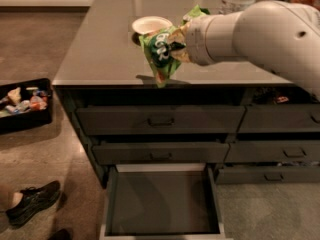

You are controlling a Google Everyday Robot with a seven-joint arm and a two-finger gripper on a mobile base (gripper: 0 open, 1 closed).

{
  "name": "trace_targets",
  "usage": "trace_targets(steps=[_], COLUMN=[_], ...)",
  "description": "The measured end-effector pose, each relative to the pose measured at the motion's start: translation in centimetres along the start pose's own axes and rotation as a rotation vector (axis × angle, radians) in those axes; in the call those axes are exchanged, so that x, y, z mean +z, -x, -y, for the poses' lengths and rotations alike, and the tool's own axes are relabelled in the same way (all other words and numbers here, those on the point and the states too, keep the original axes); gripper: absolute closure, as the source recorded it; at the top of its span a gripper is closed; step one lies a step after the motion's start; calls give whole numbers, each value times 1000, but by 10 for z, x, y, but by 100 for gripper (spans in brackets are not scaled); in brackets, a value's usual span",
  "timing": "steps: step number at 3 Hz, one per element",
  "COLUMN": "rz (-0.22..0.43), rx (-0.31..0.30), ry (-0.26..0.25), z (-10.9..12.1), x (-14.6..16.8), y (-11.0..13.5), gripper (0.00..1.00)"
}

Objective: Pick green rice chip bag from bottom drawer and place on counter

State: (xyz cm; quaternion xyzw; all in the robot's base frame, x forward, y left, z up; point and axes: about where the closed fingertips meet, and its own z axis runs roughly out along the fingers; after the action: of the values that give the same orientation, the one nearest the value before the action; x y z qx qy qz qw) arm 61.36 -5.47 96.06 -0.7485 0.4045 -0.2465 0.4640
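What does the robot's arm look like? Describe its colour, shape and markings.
The arm is a thick, smooth, off-white shell of rounded tube-like segments, narrowing toward the wrist, with a seam between segments and one small dark dot on the upper part. No cables or lettering show. The gripper, over the front edge of the counter, shows its tan fingers in front of the green rice chip bag.

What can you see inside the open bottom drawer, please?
The bottom drawer shows only its bare dark floor; any part back under the cabinet is covered. The green rice chip bag hangs from the gripper over the counter, near its front edge.
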Motion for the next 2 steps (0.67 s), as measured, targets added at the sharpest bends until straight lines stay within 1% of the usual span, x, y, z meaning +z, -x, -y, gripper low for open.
trace_targets(steps=[1, 2], rz=[128, 333], rx=[92, 153], ry=[18, 76], z=[12, -4], x=[57, 105], y=[-5, -1], gripper=[100, 100])
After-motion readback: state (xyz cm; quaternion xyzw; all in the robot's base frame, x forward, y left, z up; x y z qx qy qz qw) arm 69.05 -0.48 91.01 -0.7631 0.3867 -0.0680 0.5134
